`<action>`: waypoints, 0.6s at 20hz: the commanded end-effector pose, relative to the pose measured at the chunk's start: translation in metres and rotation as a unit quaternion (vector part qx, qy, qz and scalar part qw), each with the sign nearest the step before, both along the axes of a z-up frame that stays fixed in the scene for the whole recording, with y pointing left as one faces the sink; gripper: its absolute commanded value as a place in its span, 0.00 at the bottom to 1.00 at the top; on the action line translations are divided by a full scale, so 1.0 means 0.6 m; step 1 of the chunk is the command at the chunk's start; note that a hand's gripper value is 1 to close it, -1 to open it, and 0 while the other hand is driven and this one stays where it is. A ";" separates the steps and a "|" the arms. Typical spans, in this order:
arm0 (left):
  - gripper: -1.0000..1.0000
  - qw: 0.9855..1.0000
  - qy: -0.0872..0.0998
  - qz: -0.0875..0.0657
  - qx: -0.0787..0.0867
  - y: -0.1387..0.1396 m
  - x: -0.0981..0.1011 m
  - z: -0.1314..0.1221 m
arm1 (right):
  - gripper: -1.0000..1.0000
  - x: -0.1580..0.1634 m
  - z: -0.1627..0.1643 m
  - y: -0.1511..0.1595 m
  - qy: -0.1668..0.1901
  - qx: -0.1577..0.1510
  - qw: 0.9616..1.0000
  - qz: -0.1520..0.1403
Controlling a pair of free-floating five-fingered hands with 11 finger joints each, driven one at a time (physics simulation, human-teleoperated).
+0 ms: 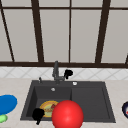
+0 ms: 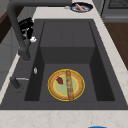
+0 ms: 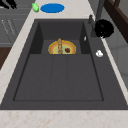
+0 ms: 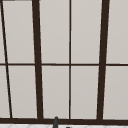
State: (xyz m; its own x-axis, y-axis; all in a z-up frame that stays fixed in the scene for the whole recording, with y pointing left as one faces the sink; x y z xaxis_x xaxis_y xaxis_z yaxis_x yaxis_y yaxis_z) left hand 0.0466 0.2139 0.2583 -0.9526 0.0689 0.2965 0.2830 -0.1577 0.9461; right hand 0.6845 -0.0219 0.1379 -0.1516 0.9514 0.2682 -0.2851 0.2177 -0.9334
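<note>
Facing a big window (image 4: 70, 62) with dark frames, a pale marbled worktop (image 3: 62, 117) carries one dark sink (image 1: 90, 100) with a deep basin on the left and a flat drainer on the right. One dark faucet (image 1: 56, 71) stands at the back rim, with one small lever (image 2: 15, 81) beside it. One round yellow plate (image 2: 66, 85) lies on the basin floor, holding one long brown stick and one red bit. One red ball (image 1: 67, 115) sits low in the front view, covering the sink's front edge. One blue plate (image 1: 7, 103) and one green item (image 1: 2, 118) lie on the worktop at left; one dark plate (image 2: 81, 7) lies at right. Right hand (image 1: 68, 73) hovers just right of the faucet, fingers look curled, maybe on its handle, hard to tell. Left hand (image 1: 38, 115) hangs at the basin's front-left corner, near the yellow plate; cannot tell how its fingers stand.
</note>
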 end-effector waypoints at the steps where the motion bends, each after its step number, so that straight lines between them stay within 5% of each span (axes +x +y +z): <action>1: 0.50 1.000 0.000 0.000 0.000 0.000 0.000 0.000 | 1.00 0.000 0.000 0.000 0.000 0.000 1.000 0.000; 2: 0.50 1.000 0.000 0.000 0.000 0.000 0.000 0.000 | 1.00 0.000 0.000 0.000 -0.001 0.000 1.000 0.000; 3: 0.50 1.000 0.000 0.000 0.000 0.000 0.000 0.000 | 0.00 0.000 0.000 0.000 -0.003 -0.008 1.000 0.000; 6: 0.50 1.000 0.000 0.000 0.000 0.000 0.000 0.000 | 0.00 -0.004 0.025 -0.008 -0.011 -0.034 0.999 0.007; 12: 0.50 1.000 0.000 0.000 0.000 0.000 0.000 0.000 | 0.00 -0.043 0.052 -0.049 0.013 -0.018 0.998 0.055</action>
